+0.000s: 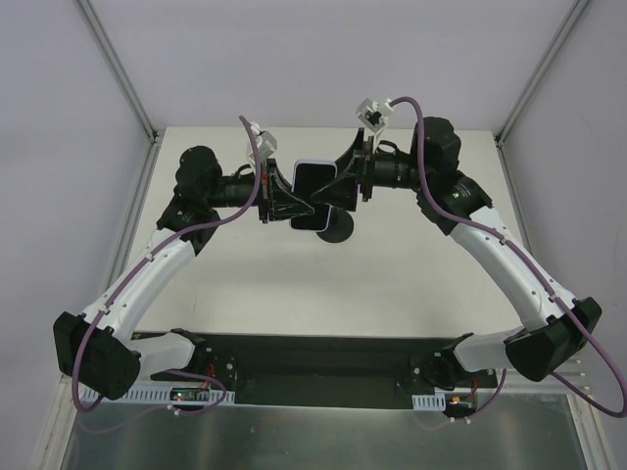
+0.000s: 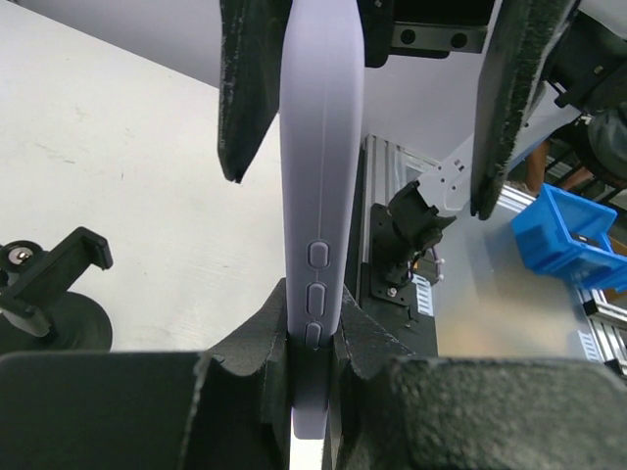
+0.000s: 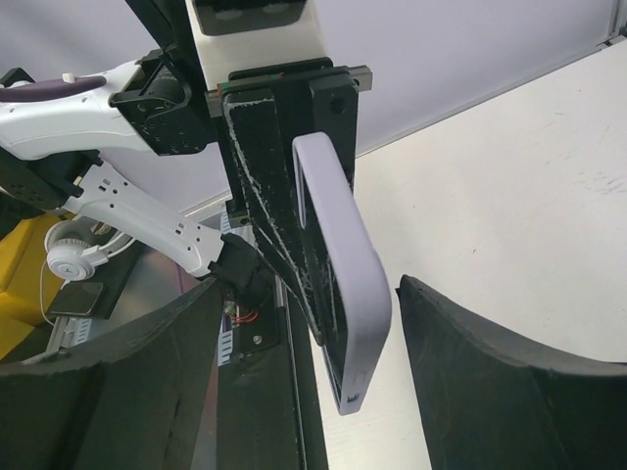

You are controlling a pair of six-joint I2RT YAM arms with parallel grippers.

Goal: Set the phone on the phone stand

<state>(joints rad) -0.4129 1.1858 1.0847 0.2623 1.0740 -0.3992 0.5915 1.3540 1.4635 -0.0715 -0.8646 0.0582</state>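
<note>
The phone (image 1: 313,184), in a pale lavender case with a dark screen, is held in the air above the table's middle. My left gripper (image 1: 292,201) is shut on its one end; in the left wrist view (image 2: 315,318) the phone's edge (image 2: 321,176) with its side buttons is pinched between my fingers. My right gripper (image 1: 340,186) is open, its fingers (image 2: 243,88) standing wide on both sides of the phone's other end without touching. In the right wrist view (image 3: 309,289) the phone (image 3: 345,284) hangs between the spread jaws. The phone stand (image 1: 335,228) stands just below, and its clamp head (image 2: 54,272) shows at the left.
White walls and aluminium posts (image 1: 118,69) close in the table on three sides. A blue bin (image 2: 568,235) and white headphones (image 3: 67,259) lie off the table beyond the near edge. The arms' black base plate (image 1: 313,357) runs along the front.
</note>
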